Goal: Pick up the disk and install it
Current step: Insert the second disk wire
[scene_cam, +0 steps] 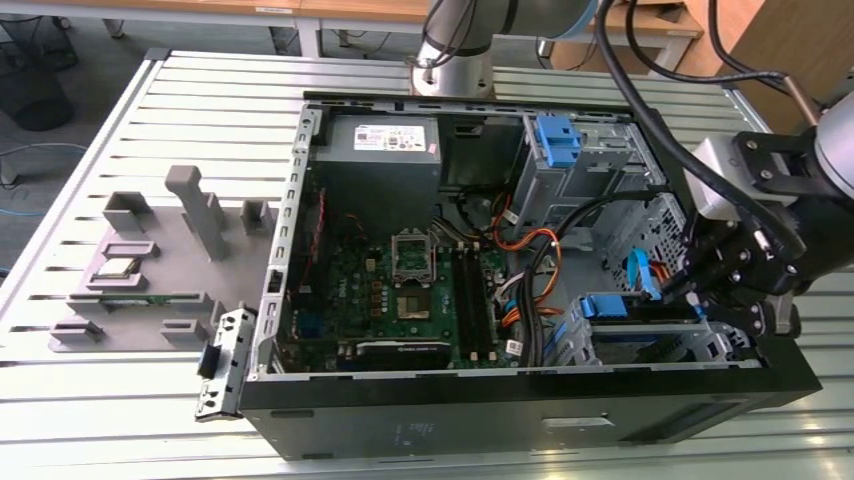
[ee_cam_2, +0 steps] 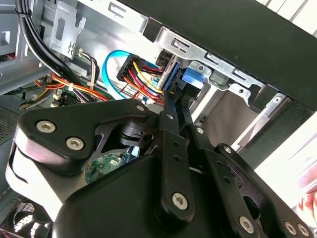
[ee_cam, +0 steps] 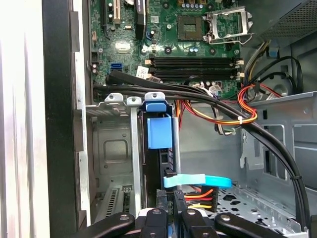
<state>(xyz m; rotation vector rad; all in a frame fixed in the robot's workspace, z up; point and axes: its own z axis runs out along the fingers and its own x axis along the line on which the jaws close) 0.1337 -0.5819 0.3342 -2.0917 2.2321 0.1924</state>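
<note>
We're looking at the open black desktop computer case lying on its side on the slatted grey metal table, and the arm reaches in from the exterior view's right, its wrist bent down over the drive cage corner nearest the case's front edge. The black linkage gripper hangs just above the grey metal drive bay, fingers pointing down into it.

In the first wrist view we see the black hard drive in its blue plastic caddy standing on edge in the bay's slot, its blue tab up against the bay's silver rail. The gripper sits right at the drive's rear end, its two black fingers drawn close together with only a slim gap, alongside the light blue flat data cable and the red, yellow and orange power wires.

The second wrist view gives us the same narrow pinch: the fingers run together to a point at the caddy's blue edge, beside the black connector. Whether they're actually squeezing the drive or just resting against it, we cannot tell.

Further in lies the green motherboard, and the grey boxy power supply sits at the case's far end.
</note>
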